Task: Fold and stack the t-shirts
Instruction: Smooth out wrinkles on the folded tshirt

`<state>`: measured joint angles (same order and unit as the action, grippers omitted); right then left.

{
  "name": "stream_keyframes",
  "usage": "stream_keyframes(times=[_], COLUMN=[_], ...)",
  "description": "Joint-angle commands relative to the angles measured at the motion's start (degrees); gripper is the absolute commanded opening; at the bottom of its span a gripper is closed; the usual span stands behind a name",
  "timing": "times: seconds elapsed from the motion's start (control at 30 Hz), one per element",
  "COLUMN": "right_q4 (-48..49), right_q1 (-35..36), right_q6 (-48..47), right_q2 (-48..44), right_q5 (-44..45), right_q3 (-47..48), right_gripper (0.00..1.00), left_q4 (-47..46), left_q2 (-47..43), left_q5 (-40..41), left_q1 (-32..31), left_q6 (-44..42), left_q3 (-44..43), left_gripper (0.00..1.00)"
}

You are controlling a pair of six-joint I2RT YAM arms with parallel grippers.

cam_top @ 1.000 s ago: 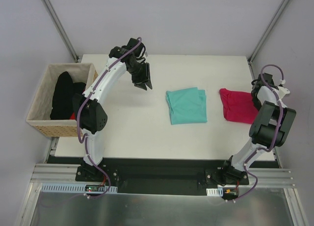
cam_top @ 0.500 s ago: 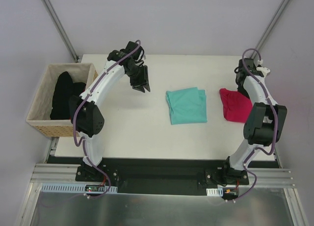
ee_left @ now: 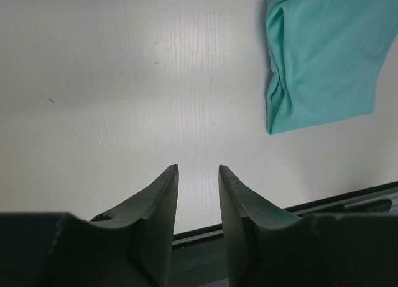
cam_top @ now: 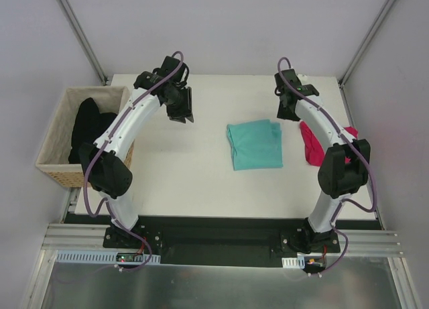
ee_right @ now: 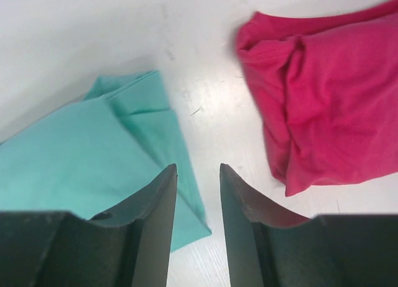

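A folded teal-green t-shirt lies flat at the table's middle. To its right is a bunched magenta-pink t-shirt, partly covered by my right arm. Black t-shirts fill the basket. My left gripper hovers open and empty over bare table, back-left of the teal shirt. Behind the gap between the two shirts, my right gripper stands open with nothing between its fingers. The right wrist view has the teal shirt on the left and the pink shirt on the right.
A tan woven basket stands off the table's left edge. Slanted frame posts rise at the back corners. In the left wrist view, the table's near edge and a dark rail run under the fingers.
My right arm has swung from the table's right edge to the back, behind the gap between the two shirts, covering more pink cloth. The left gripper shifted left.
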<state>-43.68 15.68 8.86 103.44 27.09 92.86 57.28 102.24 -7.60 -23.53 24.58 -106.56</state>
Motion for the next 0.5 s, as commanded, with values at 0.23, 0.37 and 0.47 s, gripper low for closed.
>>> stream_keyframes(times=[0.23, 0.37, 0.47], right_q4=[-2.9, -3.6, -4.66], right_q1=[6.46, 8.05, 9.01], right_q6=[-8.59, -10.0, -10.62], right_q2=[-2.72, -1.93, -1.4], right_q5=[-5.21, -5.21, -5.29], right_q3=[6.45, 8.47, 10.32], right_gripper=[0.41, 0.42, 0.42], left_q4=[-0.85, -1.37, -1.73], left_q2=[-8.98, -10.12, -11.0], left_q5=[15.15, 17.17, 18.58], left_q1=[0.5, 0.5, 0.5], left_q6=[-1.63, -3.3, -4.27], left_q3=[-0.31, -0.4, -0.14], left_gripper=[0.99, 0.99, 0.99])
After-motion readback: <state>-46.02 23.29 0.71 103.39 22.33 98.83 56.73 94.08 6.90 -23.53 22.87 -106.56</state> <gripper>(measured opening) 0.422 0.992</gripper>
